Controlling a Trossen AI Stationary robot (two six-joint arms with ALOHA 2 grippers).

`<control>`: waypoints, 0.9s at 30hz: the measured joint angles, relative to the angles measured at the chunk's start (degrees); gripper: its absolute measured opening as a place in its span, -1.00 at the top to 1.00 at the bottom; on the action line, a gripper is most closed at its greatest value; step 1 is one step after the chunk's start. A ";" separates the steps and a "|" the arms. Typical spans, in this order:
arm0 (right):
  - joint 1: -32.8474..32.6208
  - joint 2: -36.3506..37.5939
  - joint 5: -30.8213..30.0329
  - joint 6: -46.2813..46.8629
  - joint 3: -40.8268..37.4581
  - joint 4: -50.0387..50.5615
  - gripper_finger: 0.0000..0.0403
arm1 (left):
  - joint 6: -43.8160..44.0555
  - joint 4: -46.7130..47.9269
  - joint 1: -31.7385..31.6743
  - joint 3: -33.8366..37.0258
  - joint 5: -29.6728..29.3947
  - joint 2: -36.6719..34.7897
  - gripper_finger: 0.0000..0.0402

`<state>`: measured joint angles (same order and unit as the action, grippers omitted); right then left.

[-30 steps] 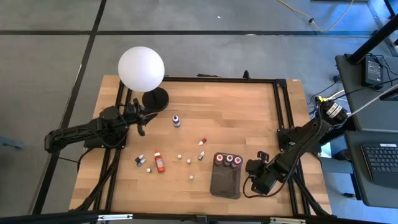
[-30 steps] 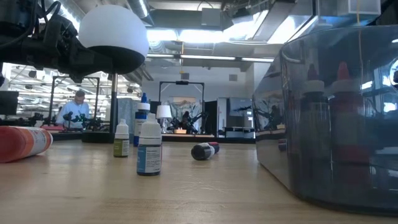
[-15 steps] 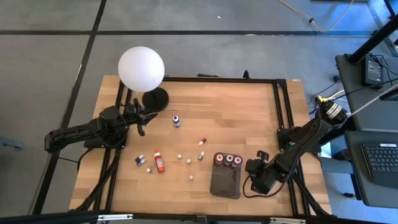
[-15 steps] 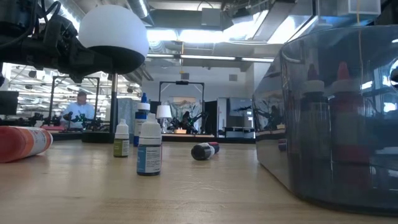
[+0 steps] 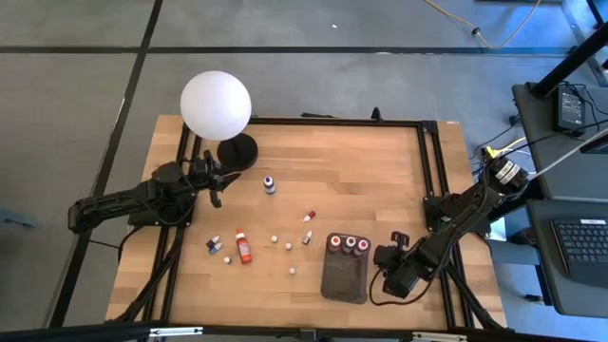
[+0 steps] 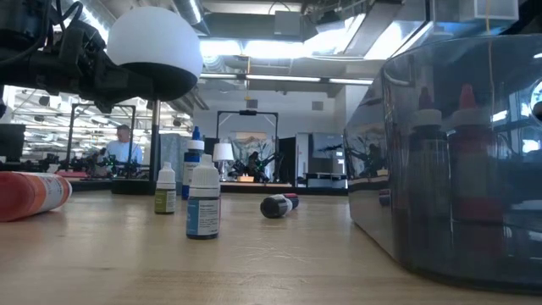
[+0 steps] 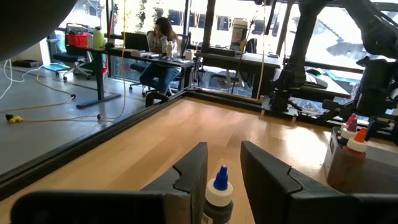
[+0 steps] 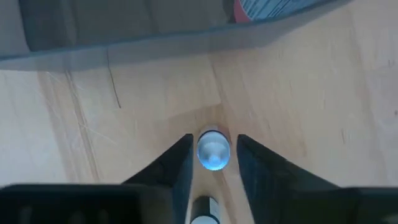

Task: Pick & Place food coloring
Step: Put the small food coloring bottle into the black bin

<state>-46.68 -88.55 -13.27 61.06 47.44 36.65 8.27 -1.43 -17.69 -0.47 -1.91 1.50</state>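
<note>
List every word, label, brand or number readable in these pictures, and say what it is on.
None can be read.
Bottle with white cap: its label has print, too small to read.
Red bottle lying on its side: no legible text.
Label edge beside the tray: print too blurred.
</note>
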 joint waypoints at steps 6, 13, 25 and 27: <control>0.00 0.17 1.34 0.10 0.07 0.31 0.72 | 0.00 0.00 0.00 -0.01 0.00 -0.02 0.53; 0.00 0.13 0.79 0.16 5.82 7.34 0.72 | 0.63 0.02 -0.01 -0.01 0.00 0.00 0.55; 1.50 -2.88 -10.91 -3.59 28.78 17.55 0.72 | 1.66 0.00 0.00 -0.01 0.00 -0.01 0.55; 2.95 -5.19 -9.47 -5.03 30.04 17.45 0.72 | 1.66 0.00 0.00 -0.01 0.00 -0.01 0.54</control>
<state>-43.73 -93.74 -22.73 56.03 77.48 54.10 9.93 -1.43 -17.69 -0.48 -1.91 1.49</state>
